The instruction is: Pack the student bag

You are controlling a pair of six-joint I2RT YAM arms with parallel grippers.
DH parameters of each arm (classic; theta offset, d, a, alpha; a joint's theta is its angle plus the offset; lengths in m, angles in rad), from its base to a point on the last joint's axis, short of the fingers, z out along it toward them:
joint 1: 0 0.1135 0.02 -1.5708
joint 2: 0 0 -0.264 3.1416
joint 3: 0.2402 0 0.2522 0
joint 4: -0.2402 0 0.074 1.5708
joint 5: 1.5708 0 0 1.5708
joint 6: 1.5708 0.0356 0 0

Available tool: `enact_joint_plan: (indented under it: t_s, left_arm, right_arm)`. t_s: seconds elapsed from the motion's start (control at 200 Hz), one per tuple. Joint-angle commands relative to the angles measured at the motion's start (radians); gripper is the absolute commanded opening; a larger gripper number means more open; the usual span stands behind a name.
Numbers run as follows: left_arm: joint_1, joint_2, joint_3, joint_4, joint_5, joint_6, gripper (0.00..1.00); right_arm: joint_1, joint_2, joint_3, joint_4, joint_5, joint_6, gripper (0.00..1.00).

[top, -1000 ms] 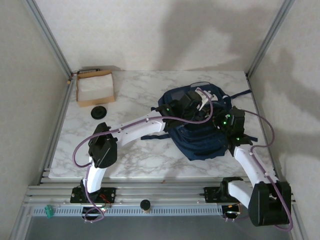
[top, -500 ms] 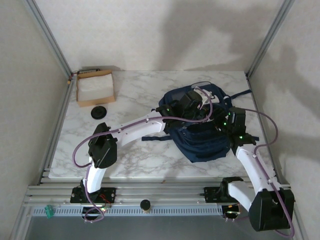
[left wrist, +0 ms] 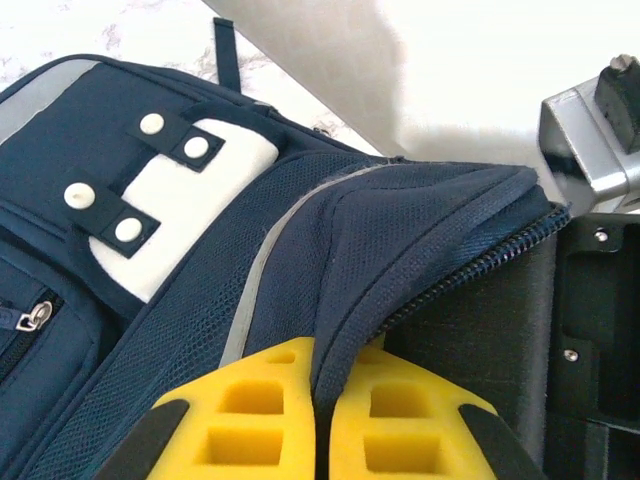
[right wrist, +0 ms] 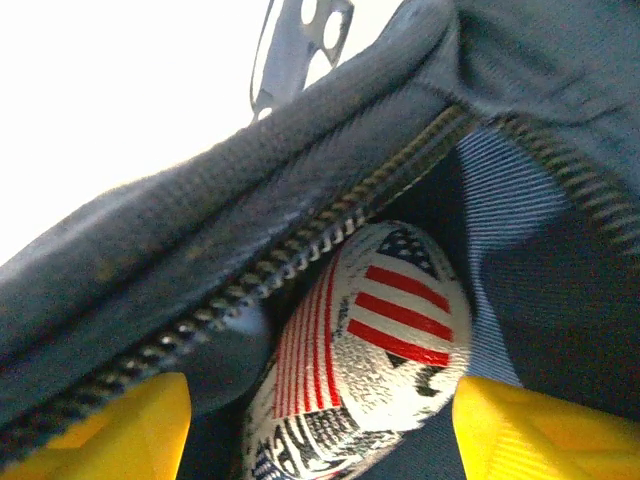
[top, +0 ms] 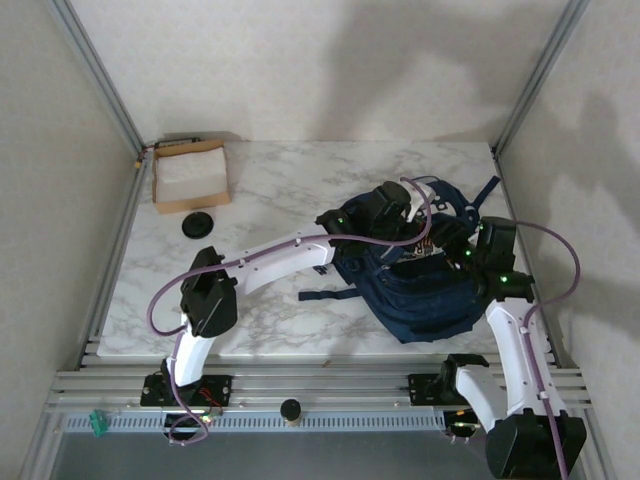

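**Desk:** Left wrist?
**Photographer:** The left gripper (left wrist: 318, 425) is clamped on the student bag (left wrist: 300, 250) at its zipper rim. If it slips, the mouth could drop closed.
**Desk:** Right wrist?
**Photographer:** The right gripper (right wrist: 320, 435) gapes, empty, above a flag-patterned item (right wrist: 370, 330) inside; its fingers could snag the zipper teeth (right wrist: 300, 255).
**Desk:** Overhead?
**Photographer:** The bag sits on the right of the marble table (top: 270, 180), with white walls (top: 300, 60) around.

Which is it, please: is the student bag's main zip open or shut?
Open: the student bag gapes along its zipper, showing a flag-patterned item inside.
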Motion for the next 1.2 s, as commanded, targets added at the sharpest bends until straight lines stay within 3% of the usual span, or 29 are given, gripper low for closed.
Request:
enact_joint_plan:
  t_s: [0.0,0.135,0.26,0.386,0.486,0.641,0.756,0.916,1.006,1.046,1.122,1.192]
  left_arm:
    - [0.051,0.019,0.041,-0.021,-0.132,-0.045,0.0]
    - [0.084,0.001,0.018,-0.046,-0.204,-0.061,0.0]
    - [0.124,-0.03,-0.017,-0.068,-0.303,-0.075,0.0]
    - [0.17,-0.073,-0.071,-0.046,-0.316,-0.078,0.0]
    - [0.209,-0.069,-0.081,-0.04,-0.315,-0.095,0.0]
    - [0.253,-0.03,-0.068,-0.038,-0.288,-0.135,0.0]
    - [0.26,-0.009,-0.06,-0.031,-0.291,-0.169,0.0]
    - [0.254,0.007,-0.055,-0.021,-0.212,-0.189,0.0]
    - [0.259,0.018,-0.045,-0.032,-0.195,-0.211,0.0]
    - [0.257,0.017,-0.043,-0.027,-0.162,-0.216,0.0]
    - [0.247,0.018,-0.036,-0.025,-0.074,-0.208,0.2]
    - [0.248,-0.007,-0.05,-0.044,-0.029,-0.203,0.3]
  right_arm:
    - [0.007,0.024,-0.056,0.291,-0.17,0.091,0.62]
    - [0.125,0.185,0.003,0.416,-0.106,0.044,0.59]
    - [0.204,0.391,0.023,0.692,-0.17,0.138,0.54]
    - [0.301,0.611,0.199,0.74,-0.165,0.102,0.55]
    - [0.318,0.695,0.273,0.718,-0.185,0.101,0.59]
    - [0.303,0.658,0.224,0.686,-0.191,0.064,0.67]
    - [0.279,0.586,0.13,0.82,-0.248,0.064,0.67]
    - [0.208,0.472,0.028,0.999,-0.36,0.112,0.67]
    - [0.181,0.393,-0.002,0.987,-0.341,0.099,0.66]
    - [0.174,0.362,0.013,0.882,-0.296,0.069,0.64]
    - [0.167,0.307,0.045,0.742,-0.236,-0.001,0.64]
    - [0.167,0.272,0.092,0.605,-0.175,-0.056,0.64]
